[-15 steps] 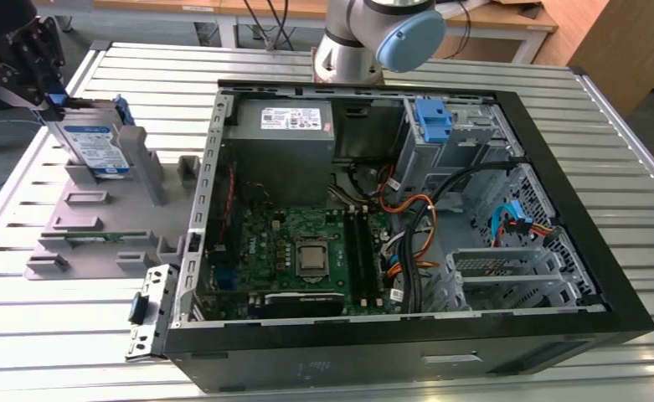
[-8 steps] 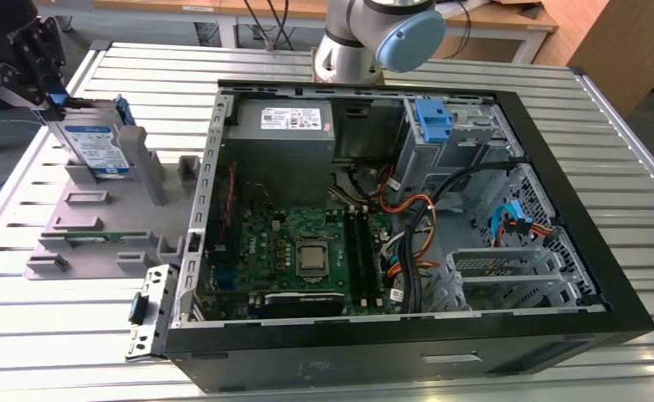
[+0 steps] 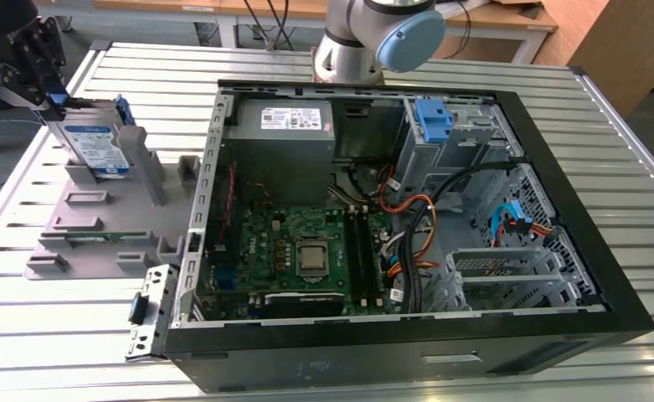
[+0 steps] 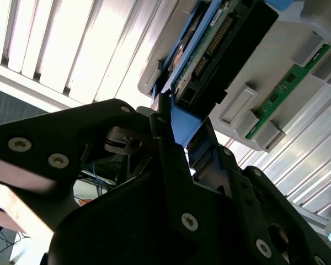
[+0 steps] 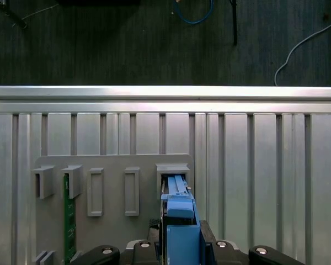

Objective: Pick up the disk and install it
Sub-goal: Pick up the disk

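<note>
The disk, a silver drive with a white-and-blue label and blue side rails, stands on edge in a slot of the grey holder at the exterior view's left. My gripper sits at its upper end. In the second wrist view the black fingers press against both sides of the disk's blue rail. In the first wrist view the disk rises from its slot between the gripper's fingers. The lower end of the disk is still in the holder.
An open computer case lies to the holder's right, with a motherboard, grey power-supply box, cables and a drive bay with a blue latch. A green memory stick lies in the holder. The slatted table's edge is close behind.
</note>
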Motion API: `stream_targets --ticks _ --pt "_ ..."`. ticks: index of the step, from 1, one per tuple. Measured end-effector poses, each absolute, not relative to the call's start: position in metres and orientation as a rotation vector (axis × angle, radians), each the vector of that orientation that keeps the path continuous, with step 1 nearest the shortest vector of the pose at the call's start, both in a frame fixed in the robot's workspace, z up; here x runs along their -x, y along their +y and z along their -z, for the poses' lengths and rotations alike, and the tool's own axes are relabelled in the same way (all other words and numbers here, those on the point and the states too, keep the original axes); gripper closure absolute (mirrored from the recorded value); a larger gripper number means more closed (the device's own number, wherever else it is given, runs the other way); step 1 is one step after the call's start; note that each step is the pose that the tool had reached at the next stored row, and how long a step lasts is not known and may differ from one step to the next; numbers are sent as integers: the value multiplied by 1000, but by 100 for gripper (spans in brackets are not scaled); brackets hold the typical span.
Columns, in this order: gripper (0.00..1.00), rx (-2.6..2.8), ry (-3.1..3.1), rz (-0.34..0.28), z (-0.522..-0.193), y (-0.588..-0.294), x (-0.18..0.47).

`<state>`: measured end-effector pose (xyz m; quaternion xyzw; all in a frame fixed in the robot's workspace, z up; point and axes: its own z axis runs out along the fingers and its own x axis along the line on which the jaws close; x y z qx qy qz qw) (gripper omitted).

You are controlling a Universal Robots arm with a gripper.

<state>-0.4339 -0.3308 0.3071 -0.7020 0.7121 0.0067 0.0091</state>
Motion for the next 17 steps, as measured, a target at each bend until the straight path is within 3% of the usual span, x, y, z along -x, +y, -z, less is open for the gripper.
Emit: stream_targets --ticks 17 --pt "64 2197 2229 -10 -325 -331 434"
